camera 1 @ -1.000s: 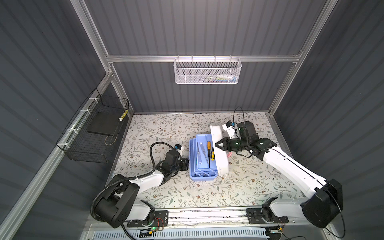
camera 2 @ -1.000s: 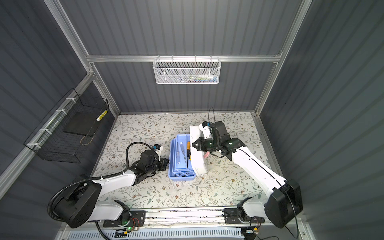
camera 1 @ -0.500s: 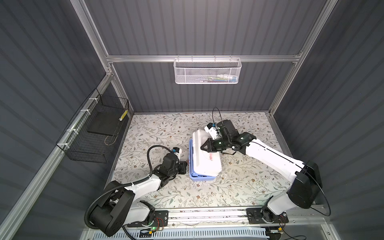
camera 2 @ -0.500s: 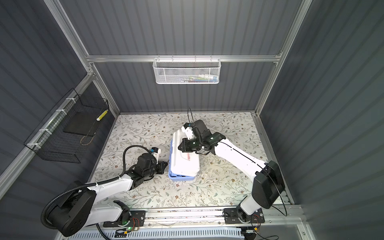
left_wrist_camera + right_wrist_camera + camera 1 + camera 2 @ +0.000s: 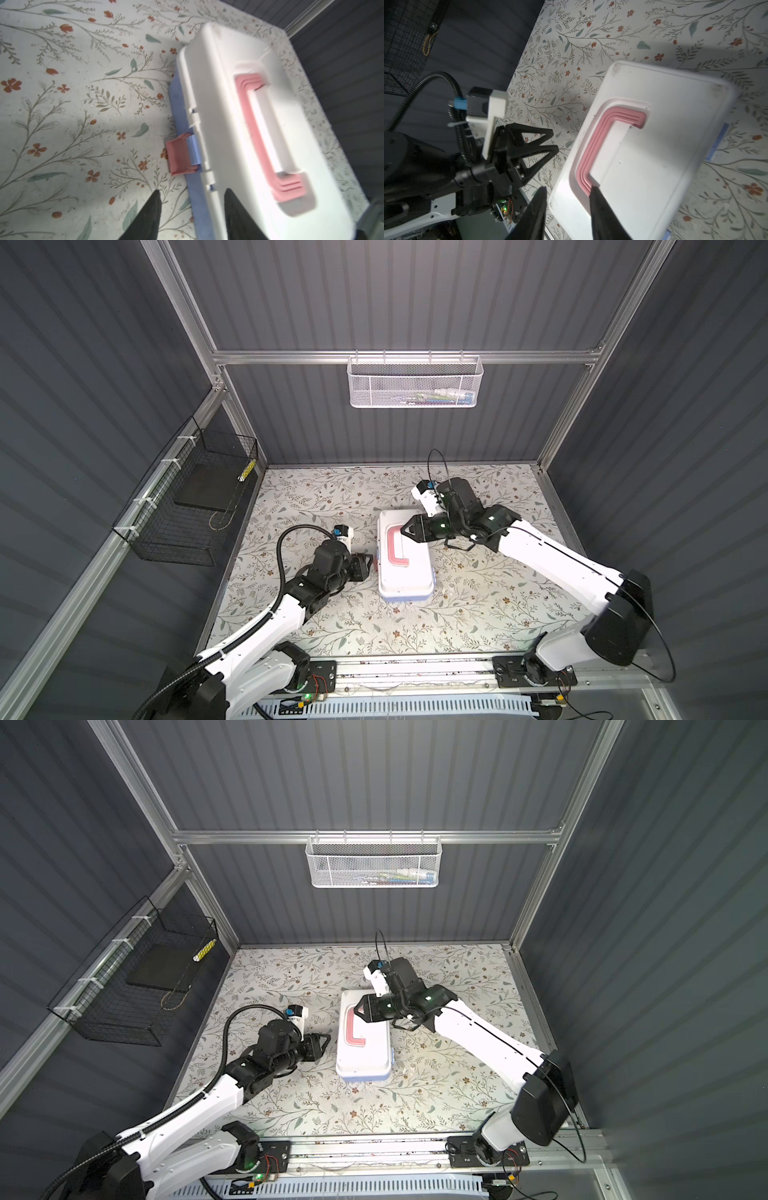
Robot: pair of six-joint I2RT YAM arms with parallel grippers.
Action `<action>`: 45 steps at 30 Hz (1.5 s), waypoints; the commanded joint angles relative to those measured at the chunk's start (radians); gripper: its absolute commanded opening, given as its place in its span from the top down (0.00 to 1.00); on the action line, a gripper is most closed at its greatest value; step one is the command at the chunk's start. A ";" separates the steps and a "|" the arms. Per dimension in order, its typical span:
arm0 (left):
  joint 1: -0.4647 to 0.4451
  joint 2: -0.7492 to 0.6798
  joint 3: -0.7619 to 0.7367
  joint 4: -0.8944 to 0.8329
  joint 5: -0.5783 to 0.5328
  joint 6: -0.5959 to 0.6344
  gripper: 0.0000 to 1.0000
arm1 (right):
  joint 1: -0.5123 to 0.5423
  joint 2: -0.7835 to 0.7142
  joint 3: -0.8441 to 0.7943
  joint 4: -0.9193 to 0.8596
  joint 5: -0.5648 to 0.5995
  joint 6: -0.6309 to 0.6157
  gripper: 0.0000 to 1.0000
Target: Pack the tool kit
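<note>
The tool kit [image 5: 405, 572] [image 5: 365, 1052] lies closed in the middle of the floral mat, white lid down on the light blue body, in both top views. Its pink C-shaped handle [image 5: 593, 145] [image 5: 255, 133] lies flat in the lid. A pink latch [image 5: 178, 155] sticks out from the left side. My left gripper [image 5: 370, 563] [image 5: 192, 190] is open beside that latch, one finger over the mat and one over the lid's edge. My right gripper [image 5: 405, 529] [image 5: 569, 187] hovers open over the lid's far end, one finger by the handle, holding nothing. The tools are hidden.
A white mesh basket [image 5: 415, 383] hangs on the back wall. A black wire basket [image 5: 191, 506] hangs on the left wall. Dark walls close in the mat on three sides, and a metal rail [image 5: 415, 668] runs along the front.
The lid, standing open a second ago in my right gripper, has swung down onto the box. Both grippers were shut and have opened. My left gripper has risen and drawn slightly away from the box.
</note>
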 commanded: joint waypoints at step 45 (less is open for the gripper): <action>-0.199 0.287 0.222 -0.106 -0.032 -0.017 0.62 | -0.194 -0.026 -0.413 0.395 -0.178 0.023 0.51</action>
